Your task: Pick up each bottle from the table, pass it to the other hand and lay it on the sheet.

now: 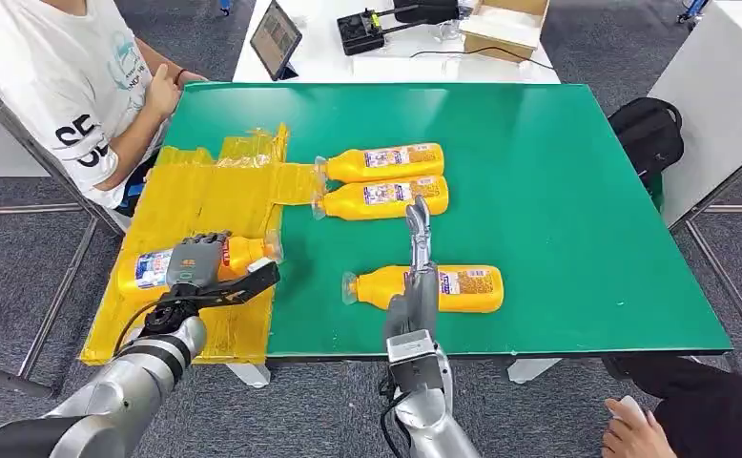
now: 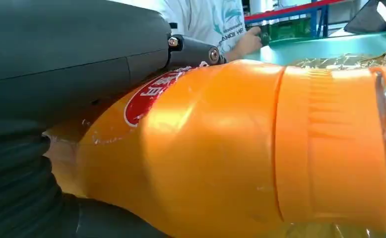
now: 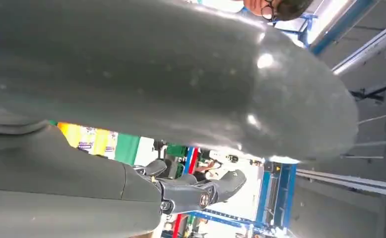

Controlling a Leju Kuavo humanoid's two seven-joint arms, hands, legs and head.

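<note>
Yellow sheet (image 1: 205,191) bears a bottle (image 1: 238,256) — left hand (image 1: 195,262) grips it; right hand (image 1: 420,262) hovers, fingers straight — empty.

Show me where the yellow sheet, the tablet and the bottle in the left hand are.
yellow sheet (image 1: 216,194): head view, bare middle part.
tablet (image 1: 276,38): head view, middle of screen.
bottle in the left hand (image 1: 238,254): head view, orange body near the neck.
</note>
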